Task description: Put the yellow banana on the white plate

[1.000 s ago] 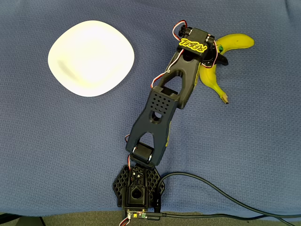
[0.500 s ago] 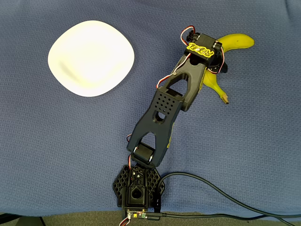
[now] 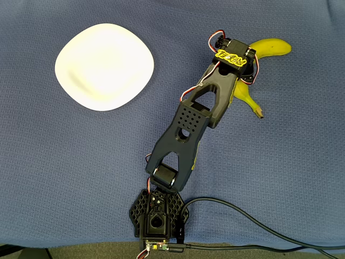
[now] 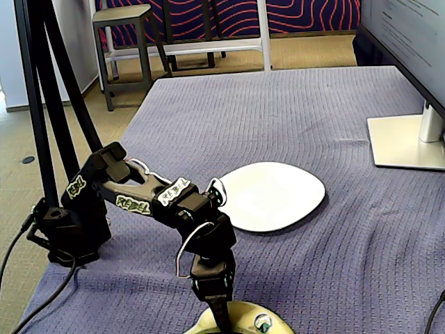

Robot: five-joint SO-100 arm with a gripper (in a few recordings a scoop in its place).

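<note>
The yellow banana (image 3: pixel 271 47) lies at the upper right of the blue cloth in the overhead view, its dark stem tip (image 3: pixel 259 114) pointing down. My gripper (image 3: pixel 243 75) is lowered over the banana's bend, mostly hidden under the black wrist. A dark finger (image 3: pixel 253 80) shows on the banana's right side, and the jaws are closed on it. In the fixed view a finger (image 4: pixel 221 313) reaches down onto the banana (image 4: pixel 245 324) at the bottom edge. The white plate (image 3: pixel 104 66) sits bare at the upper left, far from the gripper. It shows beyond the arm (image 4: pixel 271 195).
The arm's base (image 3: pixel 157 217) stands at the cloth's near edge, with a black cable (image 3: pixel 242 216) trailing right. A monitor stand (image 4: pixel 405 142) occupies the far right of the table. Black poles (image 4: pixel 49 104) rise at the left, and a stool (image 4: pixel 124 42) stands beyond the table.
The wrist shifted slightly right and settled lower over the banana's bend, covering more of it. The banana and plate have not moved.
</note>
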